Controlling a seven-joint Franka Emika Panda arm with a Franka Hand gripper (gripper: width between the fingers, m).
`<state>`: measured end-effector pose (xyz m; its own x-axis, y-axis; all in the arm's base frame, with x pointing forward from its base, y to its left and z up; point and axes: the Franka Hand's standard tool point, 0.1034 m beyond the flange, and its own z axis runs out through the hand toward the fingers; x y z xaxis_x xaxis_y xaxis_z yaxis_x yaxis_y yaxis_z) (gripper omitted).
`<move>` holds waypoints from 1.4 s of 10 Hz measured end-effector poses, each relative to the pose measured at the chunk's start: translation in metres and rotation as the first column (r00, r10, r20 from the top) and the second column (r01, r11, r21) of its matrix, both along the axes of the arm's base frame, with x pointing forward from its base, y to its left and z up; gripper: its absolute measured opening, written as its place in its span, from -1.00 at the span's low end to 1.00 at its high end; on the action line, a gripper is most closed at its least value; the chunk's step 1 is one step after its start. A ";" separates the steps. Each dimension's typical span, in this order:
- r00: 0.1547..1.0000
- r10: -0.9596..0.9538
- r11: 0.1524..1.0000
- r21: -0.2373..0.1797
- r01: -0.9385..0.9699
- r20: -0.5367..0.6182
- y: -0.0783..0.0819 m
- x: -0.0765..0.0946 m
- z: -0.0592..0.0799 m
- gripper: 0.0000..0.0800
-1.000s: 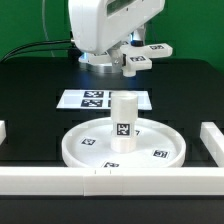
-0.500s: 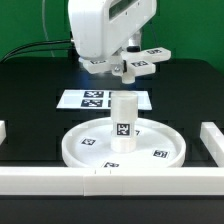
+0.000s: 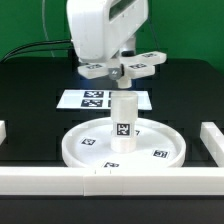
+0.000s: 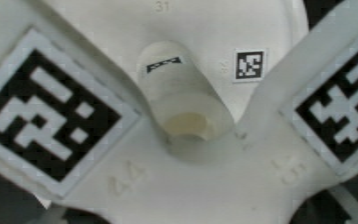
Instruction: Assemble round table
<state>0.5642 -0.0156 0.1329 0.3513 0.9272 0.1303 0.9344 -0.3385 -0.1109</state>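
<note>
1. White rectangular border block [image 3: 3, 131] lies at the black table's edge on the exterior view's left, well apart from the work. A long white border rail [image 3: 100, 181] runs along the front edge.
2. Flat white marker board [image 3: 95, 100] sits mid-table behind the kit, not in the path.
3. Large white rimmed round disc [image 3: 70, 150] rests near the front edge, with the short white cylinder leg [image 3: 122, 125] upright on its hub.
4. The gripper [image 3: 119, 68] is clamped on the white plastic cross-shaped foot [image 3: 140, 64], holding it in the air above the leg's top. The wrist view shows the leg between two of the foot's arms.
5. I judge the step in hand to be mating foot to leg. Next, the foot's centre must line up over the leg, then lower straight; a skewed descent could tip the leg.
6. Another white block [image 3: 212, 140] stands at the right-hand edge, out of the way.
</note>
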 end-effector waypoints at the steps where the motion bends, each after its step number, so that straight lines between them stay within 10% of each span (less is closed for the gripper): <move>1: 1.000 0.012 1.000 -0.001 -0.012 0.008 -0.003 0.001 -0.001 0.13; 14: 1.000 -0.015 1.000 -0.012 0.015 0.004 0.006 -0.006 -0.012 0.13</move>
